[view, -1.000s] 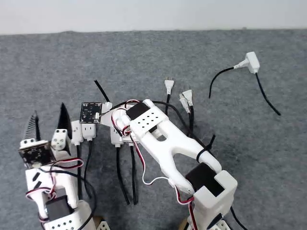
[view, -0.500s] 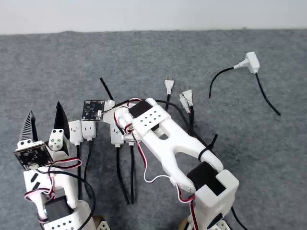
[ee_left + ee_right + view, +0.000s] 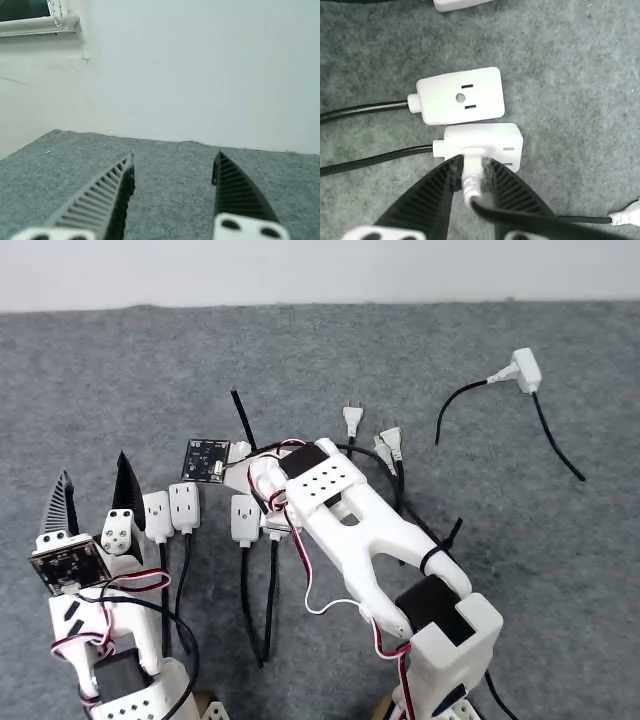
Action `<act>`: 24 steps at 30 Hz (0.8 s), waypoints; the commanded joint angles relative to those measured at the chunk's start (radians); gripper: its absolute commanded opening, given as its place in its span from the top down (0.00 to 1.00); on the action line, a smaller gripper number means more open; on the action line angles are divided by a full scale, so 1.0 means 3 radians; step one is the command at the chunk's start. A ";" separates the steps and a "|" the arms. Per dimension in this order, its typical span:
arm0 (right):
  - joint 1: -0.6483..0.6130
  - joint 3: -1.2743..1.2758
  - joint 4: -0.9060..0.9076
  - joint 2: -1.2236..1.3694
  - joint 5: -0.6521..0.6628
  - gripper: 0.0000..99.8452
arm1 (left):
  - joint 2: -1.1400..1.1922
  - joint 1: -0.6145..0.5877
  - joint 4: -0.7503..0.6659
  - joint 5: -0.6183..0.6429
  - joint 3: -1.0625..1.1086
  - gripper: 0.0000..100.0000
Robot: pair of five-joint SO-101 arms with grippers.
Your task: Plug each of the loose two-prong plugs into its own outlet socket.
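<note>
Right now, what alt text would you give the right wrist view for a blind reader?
The right gripper clamps a white plug against a white outlet socket on grey carpet. A second white socket, its slots empty, lies alongside, and black cords trail from both.

Fingers (image 3: 427, 200) pinch a white plug (image 3: 470, 170) atop a socket (image 3: 502, 142), beside a second socket (image 3: 460, 95).

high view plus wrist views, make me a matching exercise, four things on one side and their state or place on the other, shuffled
Things:
1. left end effector
2. right end effector
3. socket with a plug in it
4. neighbouring socket

States or places:
a. lying far from both arms
b. open, holding nothing
c. nothing plugged in
d. shut on a white plug

Pairs: 1-b, 2-d, 3-a, 4-c
</note>
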 commanded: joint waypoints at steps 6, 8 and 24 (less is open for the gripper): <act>-0.0090 0.0215 0.0079 0.0033 -0.0102 0.99 | -0.0061 0.0020 -0.0082 0.0051 -0.0141 0.76; -0.0166 0.0205 0.0079 0.0003 -0.0102 0.99 | -0.0061 0.0020 -0.0082 0.0051 -0.0141 0.76; -0.0233 0.0046 0.0120 -0.0453 -0.0292 0.99 | -0.0061 0.0020 -0.0082 0.0051 -0.0141 0.76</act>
